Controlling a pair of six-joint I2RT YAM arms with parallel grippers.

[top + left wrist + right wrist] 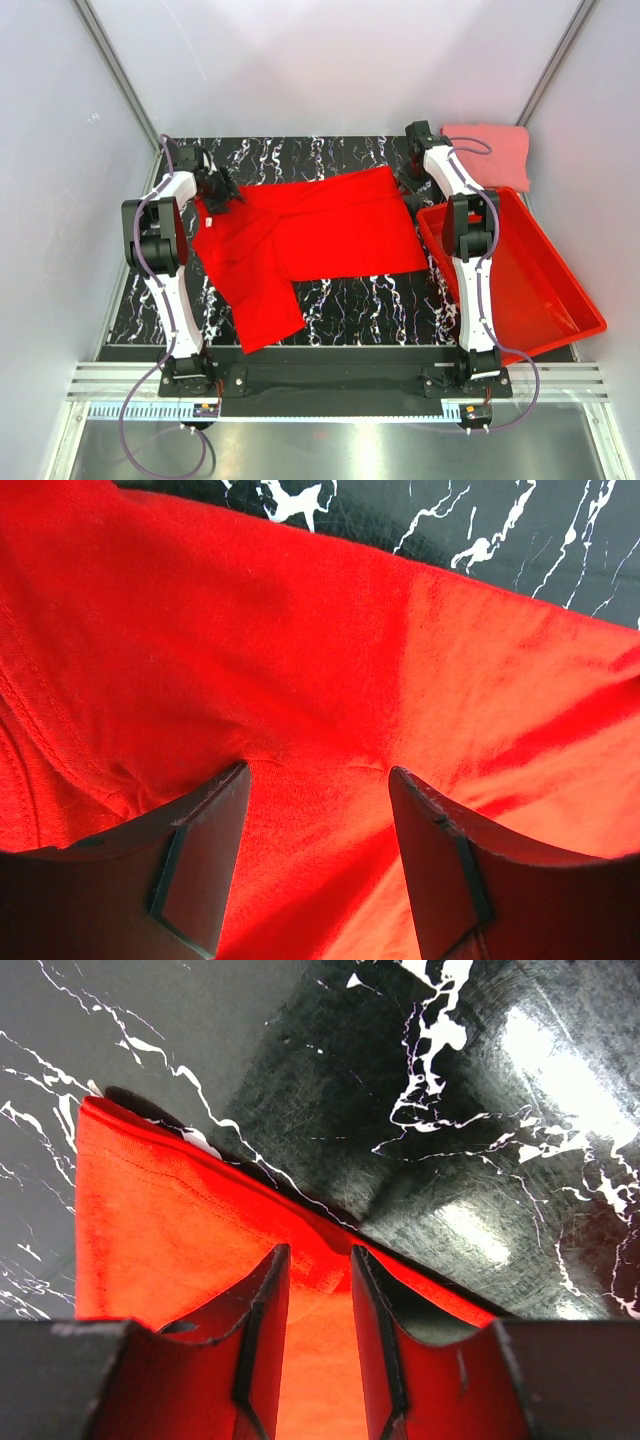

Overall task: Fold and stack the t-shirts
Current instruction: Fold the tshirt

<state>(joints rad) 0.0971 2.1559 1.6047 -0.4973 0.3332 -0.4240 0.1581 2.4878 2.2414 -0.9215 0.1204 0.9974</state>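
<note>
Ideally the open left hand (315,775) grips the red t-shirt (330,230) beneath it, as does the right hand (320,1252), still part open at its edge.

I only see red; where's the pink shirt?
In the top view, the salmon-pink t-shirt lies at the far right corner, just behind the red bin.

- No legible text, label, brand, number or sign in any of the three views.
- Red t-shirt (320,235): plain cloth, no print or tag readable.
</note>
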